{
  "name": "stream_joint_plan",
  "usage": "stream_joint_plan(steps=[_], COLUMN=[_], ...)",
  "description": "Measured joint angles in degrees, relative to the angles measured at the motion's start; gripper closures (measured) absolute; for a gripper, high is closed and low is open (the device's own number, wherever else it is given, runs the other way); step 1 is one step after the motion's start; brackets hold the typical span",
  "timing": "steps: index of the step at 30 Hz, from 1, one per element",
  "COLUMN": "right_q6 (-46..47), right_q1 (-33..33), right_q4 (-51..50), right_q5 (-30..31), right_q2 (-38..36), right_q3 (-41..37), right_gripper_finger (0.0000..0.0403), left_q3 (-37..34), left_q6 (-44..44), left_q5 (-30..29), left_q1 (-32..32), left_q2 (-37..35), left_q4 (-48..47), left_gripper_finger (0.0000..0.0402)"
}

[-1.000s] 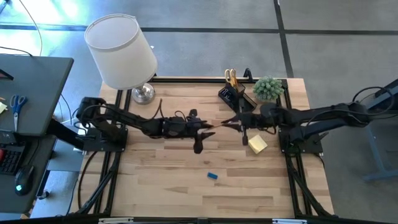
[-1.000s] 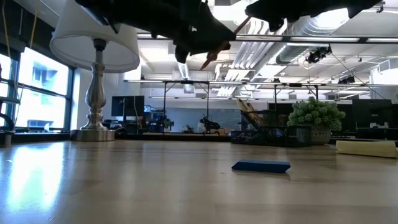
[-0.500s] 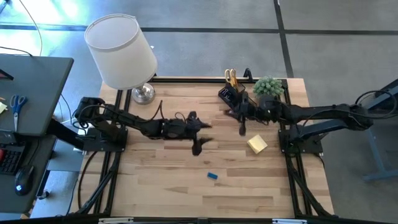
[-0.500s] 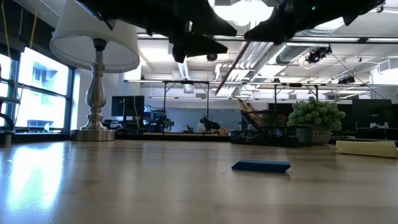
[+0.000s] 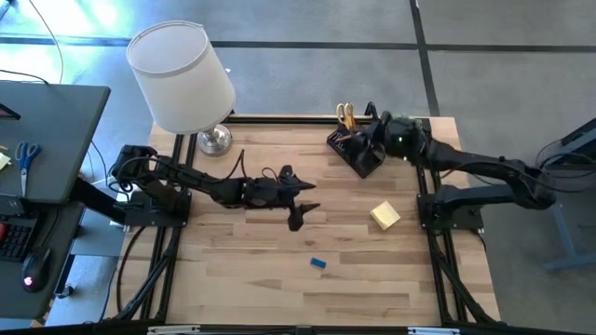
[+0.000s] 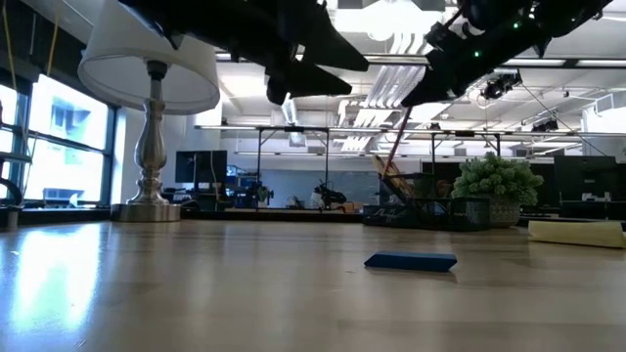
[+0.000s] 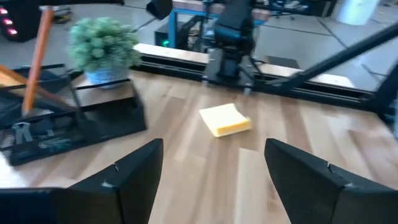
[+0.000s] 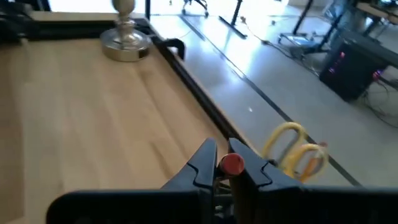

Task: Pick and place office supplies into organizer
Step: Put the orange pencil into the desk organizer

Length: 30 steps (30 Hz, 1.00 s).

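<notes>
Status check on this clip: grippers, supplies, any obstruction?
Right gripper shut on orange pencil, over organizer. Left gripper open, empty, mid-table. Sticky pad, blue eraser on table. Nothing blocking.

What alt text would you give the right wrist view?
The right gripper is shut on an orange pencil, seen end-on between its dark fingers. The yellow-handled scissors stand just beyond it, with the lamp base far across the wooden table.

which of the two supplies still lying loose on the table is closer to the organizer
The yellow sticky-note pad, lying a short way in front of the organizer on the table's right side. The small blue eraser sits farther off, nearer the table's middle and front edge.
</notes>
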Motion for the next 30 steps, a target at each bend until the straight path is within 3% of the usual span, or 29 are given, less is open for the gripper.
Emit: stream_joint_plan(steps=[13,22,30], right_q6=[-1.2,-1.4,-1.4], right_q1=[-12.7,-19.1,-21.7], right_q4=[-21.6,-21.3,-21.0], right_q5=[0.7,-9.0,-11.5], right_q2=[2.2,8.8,16.7], right_q3=[15.4,14.8,14.8], right_gripper_finger=[0.0393,0.0391,0.0388], left_q3=[0.0,0.0,0.0], left_q6=[-0.4,-1.3,-1.4], left_q5=[-0.2,-0.1,-0.1], left_q1=[0.0,0.0,0.0], left_q2=[0.0,0.0,0.0], left_q4=[-0.2,-0.3,-0.2], left_gripper_finger=[0.0131,0.0131,0.0131])
